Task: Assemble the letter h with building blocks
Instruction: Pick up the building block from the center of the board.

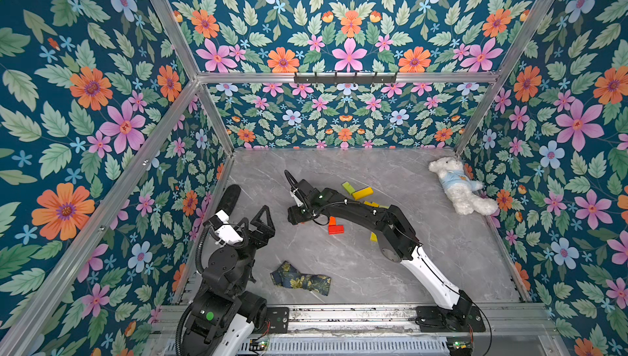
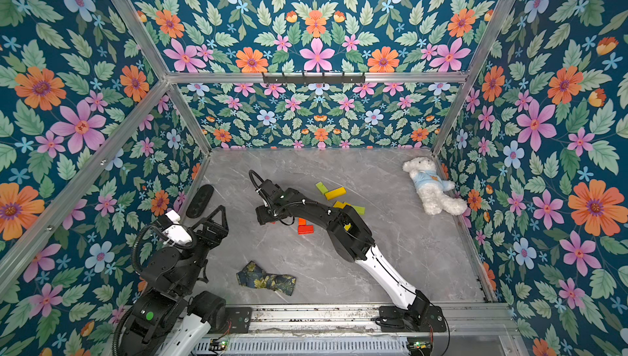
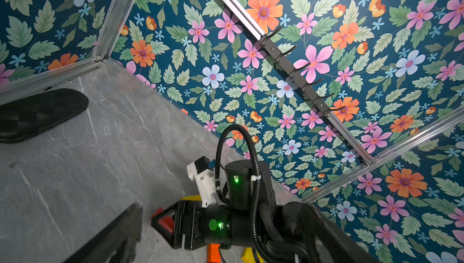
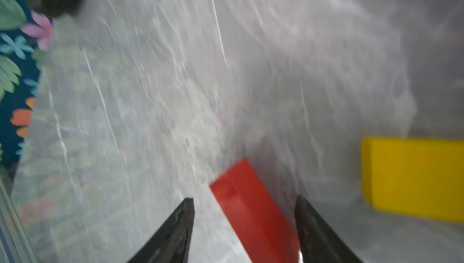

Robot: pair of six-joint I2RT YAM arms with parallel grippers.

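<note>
One red block lies on the table between the parted fingers of my right gripper, as the right wrist camera shows it. One finger seems to touch the block's edge. Bare table shows between the block and the other finger, so nothing is clamped. The block sits skewed to the jaws, not square. A yellow block lies near, clear of both fingers.

In both top views the other blocks lie scattered mid-table around my right arm: a lime block farthest back, an orange block butting a second red block just beside the arm, more yellow partly hidden beneath it. No h can be made out. My left gripper hangs by the table's left edge, fingers spread wide and empty, well apart from the blocks.

I judge the red block light, stiff and smooth-faced: it should bear a firm squeeze unharmed, but slick sides could let it slide or swing out. The best hold looks to be across its narrow width at mid-length, pads flat on the two long sides. Lying skewed as it does, it may spin if I close now; squaring the wrist to it first seems wise. A flat set-down beside its neighbours should keep it from tipping.
</note>
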